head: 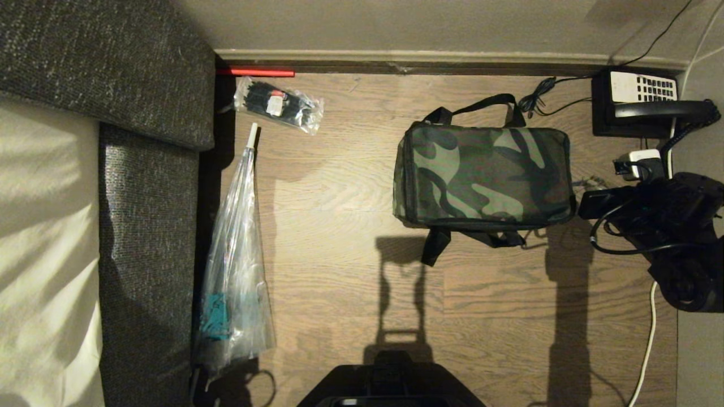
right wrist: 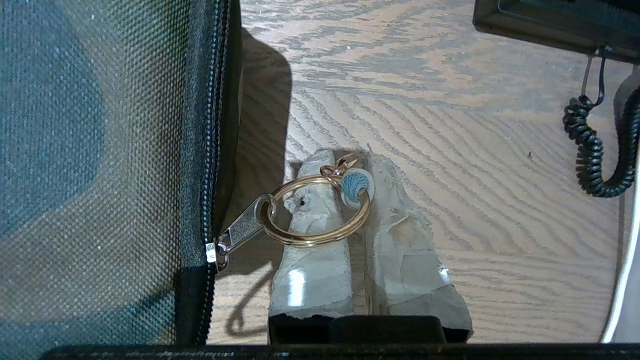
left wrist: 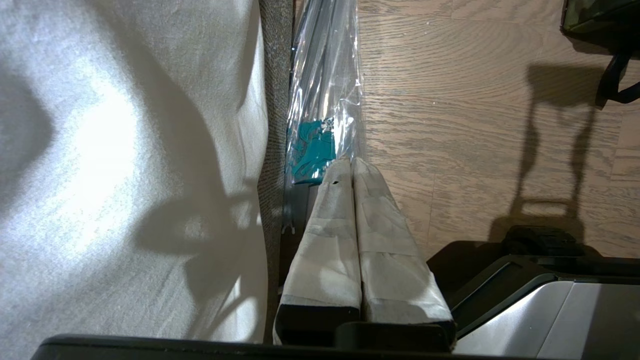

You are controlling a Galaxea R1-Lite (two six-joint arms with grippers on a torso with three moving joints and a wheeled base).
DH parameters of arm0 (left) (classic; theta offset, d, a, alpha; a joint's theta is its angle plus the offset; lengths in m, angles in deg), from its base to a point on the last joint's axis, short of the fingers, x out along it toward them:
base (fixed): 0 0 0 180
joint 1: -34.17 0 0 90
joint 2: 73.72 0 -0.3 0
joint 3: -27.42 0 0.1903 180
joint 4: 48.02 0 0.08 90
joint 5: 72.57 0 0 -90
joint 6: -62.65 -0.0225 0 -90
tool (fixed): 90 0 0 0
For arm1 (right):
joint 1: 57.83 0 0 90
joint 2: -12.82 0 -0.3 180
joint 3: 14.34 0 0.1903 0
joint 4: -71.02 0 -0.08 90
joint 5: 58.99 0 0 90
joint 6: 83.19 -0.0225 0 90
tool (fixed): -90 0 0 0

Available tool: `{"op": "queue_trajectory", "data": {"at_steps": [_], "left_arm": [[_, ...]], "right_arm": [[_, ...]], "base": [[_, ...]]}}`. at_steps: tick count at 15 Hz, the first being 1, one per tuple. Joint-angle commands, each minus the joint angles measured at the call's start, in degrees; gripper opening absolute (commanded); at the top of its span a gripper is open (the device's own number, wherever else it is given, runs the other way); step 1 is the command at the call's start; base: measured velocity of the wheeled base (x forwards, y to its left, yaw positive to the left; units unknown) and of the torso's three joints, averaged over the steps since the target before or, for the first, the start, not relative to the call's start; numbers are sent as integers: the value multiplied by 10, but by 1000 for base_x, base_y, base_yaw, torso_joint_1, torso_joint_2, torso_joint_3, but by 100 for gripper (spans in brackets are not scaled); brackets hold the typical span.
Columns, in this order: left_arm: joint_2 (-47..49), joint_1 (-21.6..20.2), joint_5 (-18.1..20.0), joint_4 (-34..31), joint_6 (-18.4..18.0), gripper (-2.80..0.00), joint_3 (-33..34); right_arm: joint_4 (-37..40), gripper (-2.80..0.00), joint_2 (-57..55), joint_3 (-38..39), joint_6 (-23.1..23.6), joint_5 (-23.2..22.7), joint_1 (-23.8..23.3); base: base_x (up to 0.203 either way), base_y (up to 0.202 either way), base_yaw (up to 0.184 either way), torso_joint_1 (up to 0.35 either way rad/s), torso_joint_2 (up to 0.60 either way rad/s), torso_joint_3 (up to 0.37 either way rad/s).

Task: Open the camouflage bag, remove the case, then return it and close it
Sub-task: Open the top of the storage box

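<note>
A: Where's our camouflage bag [head: 483,175]?
B: Zipped on the floor [head: 350,265]. Our right end effector [right wrist: 350,167] is clenched on its gold zip ring [right wrist: 315,212]; left end effector [left wrist: 351,167] clenched, idle.

text: none legible | desk telephone [head: 642,102]: white keypad, key markings too small to read | packet of cable ties [head: 278,105]: small white-and-red label, print unreadable | camouflage bag [head: 483,175]: no lettering visible

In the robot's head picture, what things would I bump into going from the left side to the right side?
Grey sofa → clear plastic umbrella → camouflage bag → right gripper → black telephone.
</note>
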Motion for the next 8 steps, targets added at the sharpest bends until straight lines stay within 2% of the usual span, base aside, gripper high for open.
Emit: {"op": "queue_trajectory", "data": {"at_steps": [1,8], "left_arm": [[0,0,0,0,0,-280,1],[0,0,0,0,0,-280,1]], "right_arm": [[-5,-280,-1,-3,-3,0,0],[-18,-280,-2,-11,-3,0,0]], "base": [[0,0,0,0,0,0],[0,0,0,0,0,0]]}}
